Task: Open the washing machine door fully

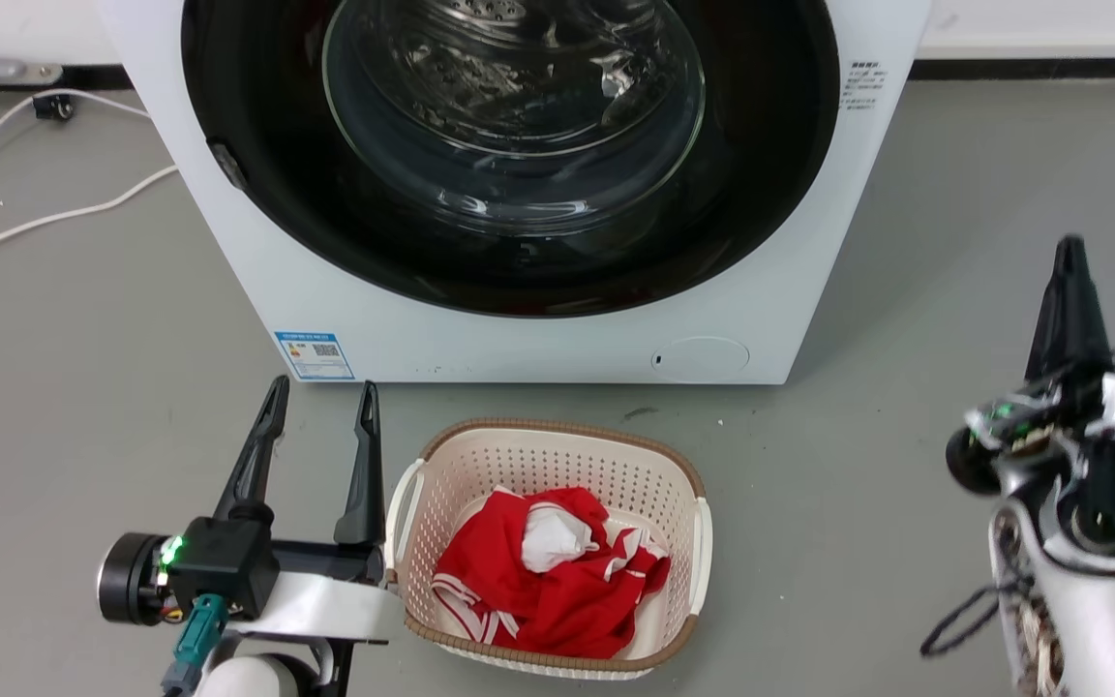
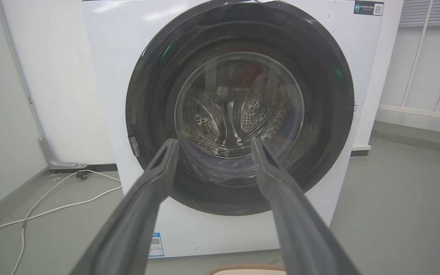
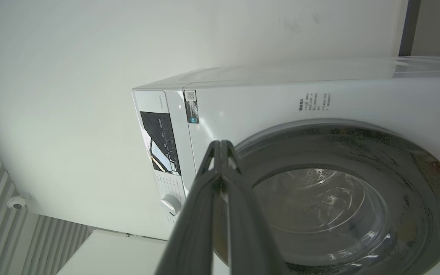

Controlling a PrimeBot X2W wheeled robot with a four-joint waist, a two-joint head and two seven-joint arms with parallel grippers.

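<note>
The white washing machine (image 1: 519, 339) stands ahead of me on the floor. Its washing machine door (image 1: 770, 165), a glossy black rim around a bulging clear glass bowl, lies flat against the front, closed; the steel drum shows through the glass. In the left wrist view the door (image 2: 327, 114) faces me squarely. My left gripper (image 1: 322, 399) is open, low at the machine's front left corner, fingers pointing at it and apart from it. My right gripper (image 1: 1069, 254) is shut and empty, out to the machine's right; its view shows the door (image 3: 426, 172) and control panel sideways.
A cream laundry basket (image 1: 703, 542) holding a red and white garment (image 1: 548, 571) sits on the floor just in front of the machine, beside my left gripper. White cables (image 1: 45, 218) trail over the grey floor at the left. A wall stands behind the machine.
</note>
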